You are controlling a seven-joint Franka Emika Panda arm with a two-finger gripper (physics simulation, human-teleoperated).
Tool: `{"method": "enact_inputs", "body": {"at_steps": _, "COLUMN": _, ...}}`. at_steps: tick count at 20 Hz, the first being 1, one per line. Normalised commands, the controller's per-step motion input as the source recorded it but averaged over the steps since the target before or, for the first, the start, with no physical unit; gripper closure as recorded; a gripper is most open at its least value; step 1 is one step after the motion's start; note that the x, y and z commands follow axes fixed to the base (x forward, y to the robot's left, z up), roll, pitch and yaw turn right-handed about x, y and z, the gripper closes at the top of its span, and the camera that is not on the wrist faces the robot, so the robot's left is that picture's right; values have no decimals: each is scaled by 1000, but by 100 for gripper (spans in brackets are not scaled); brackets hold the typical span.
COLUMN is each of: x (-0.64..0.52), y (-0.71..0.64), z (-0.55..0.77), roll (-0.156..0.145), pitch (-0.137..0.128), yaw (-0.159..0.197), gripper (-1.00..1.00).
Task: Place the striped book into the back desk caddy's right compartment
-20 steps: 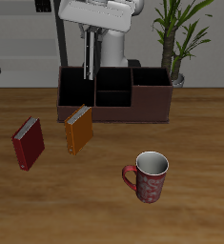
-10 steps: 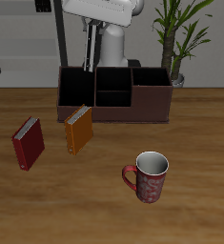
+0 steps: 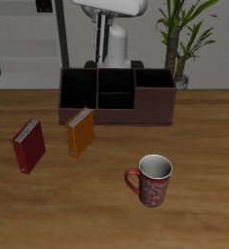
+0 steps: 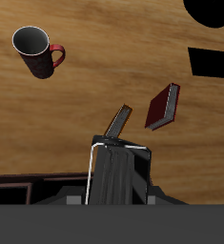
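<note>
Gripper [image 3: 95, 19] clamped on striped book [image 4: 118, 172], long axis vertical, above back desk caddy [image 3: 135, 105]. Right compartment [image 3: 155, 82] lay toward caddy's opposite end; I judged sideways shift needed.

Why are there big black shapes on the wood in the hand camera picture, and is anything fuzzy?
Wrist view: the black blobs look like solid hard-edged shapes, though what they are is unclear; the mug and red book look sharp. Exterior view: soft even light, no visible shadows beside the orange book or the mug, with no glare or blur.
</note>
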Motion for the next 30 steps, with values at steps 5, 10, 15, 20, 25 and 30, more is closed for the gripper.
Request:
{"method": "enact_inputs", "body": {"at_steps": 5, "x": -175, "y": 139, "z": 71, "roll": 9, "pitch": 30, "yaw": -13, "gripper": 100}}
{"method": "enact_inputs", "body": {"at_steps": 10, "x": -259, "y": 236, "z": 137, "roll": -1, "pitch": -24, "yaw": 27, "gripper": 100}}
{"method": "enact_inputs", "body": {"at_steps": 15, "x": -26, "y": 207, "z": -56, "roll": -2, "pitch": 61, "yaw": -7, "gripper": 100}}
{"method": "enact_inputs", "body": {"at_steps": 20, "x": -69, "y": 243, "z": -75, "roll": -5, "pitch": 22, "yaw": 6, "gripper": 100}}
{"method": "enact_inputs", "body": {"at_steps": 25, "x": -32, "y": 273, "z": -59, "roll": 26, "pitch": 30, "yaw": 13, "gripper": 100}}
{"method": "enact_inputs", "body": {"at_steps": 30, "x": 3, "y": 213, "z": -102, "roll": 13, "pitch": 43, "yaw": -4, "gripper": 100}}
